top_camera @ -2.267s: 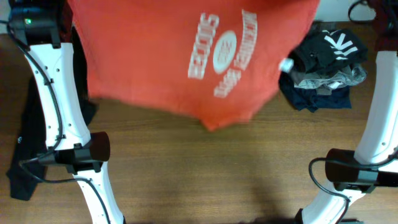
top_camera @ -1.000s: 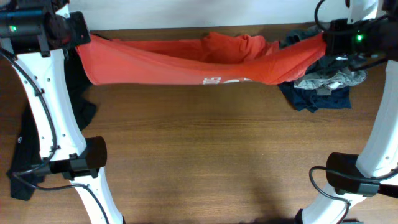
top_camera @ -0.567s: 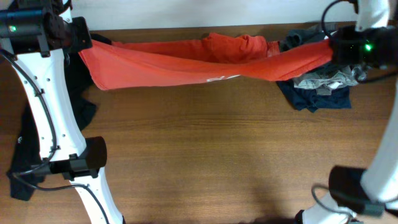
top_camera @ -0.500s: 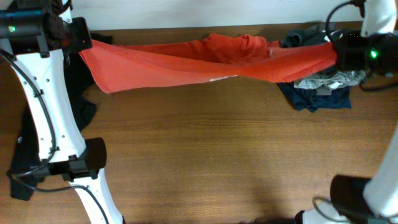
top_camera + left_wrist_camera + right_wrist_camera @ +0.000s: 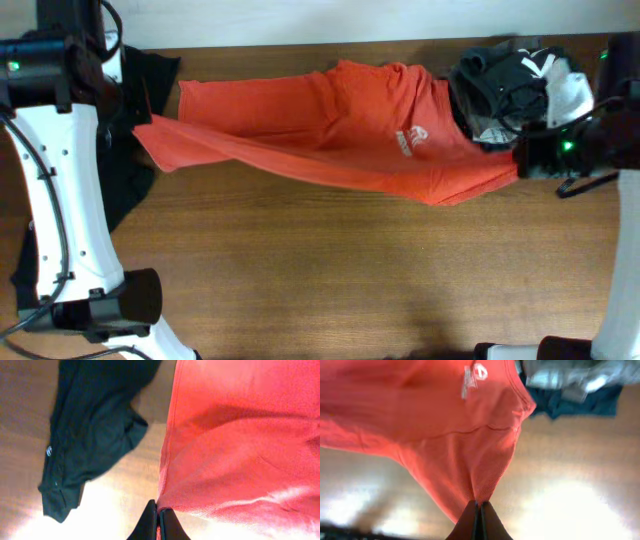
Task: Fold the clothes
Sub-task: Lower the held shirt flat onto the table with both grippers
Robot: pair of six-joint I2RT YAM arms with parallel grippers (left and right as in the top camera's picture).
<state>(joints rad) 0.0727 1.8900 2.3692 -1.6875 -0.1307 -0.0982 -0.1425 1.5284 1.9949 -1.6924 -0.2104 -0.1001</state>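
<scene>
The red-orange T-shirt [image 5: 330, 130] is stretched across the far part of the wooden table, its far edge lying on the table, its near edge held up between both arms. My left gripper [image 5: 140, 122] is shut on the shirt's left corner; in the left wrist view the fingers [image 5: 159, 522] pinch the cloth [image 5: 235, 450]. My right gripper [image 5: 518, 165] is shut on the right corner; in the right wrist view the jaws [image 5: 478, 512] pinch a fold of the shirt [image 5: 420, 415]. A white print [image 5: 408, 140] shows near the neck.
A pile of folded dark and grey garments [image 5: 515, 85] lies at the far right, also in the right wrist view [image 5: 575, 385]. A black garment [image 5: 125, 150] lies at the far left, also in the left wrist view [image 5: 90, 430]. Bare wooden table [image 5: 330, 270] in front.
Both grippers have pulled the shirt's near edge towards the front of the table, spreading it wider; the right gripper dropped forward past the clothes pile and the print now shows.
</scene>
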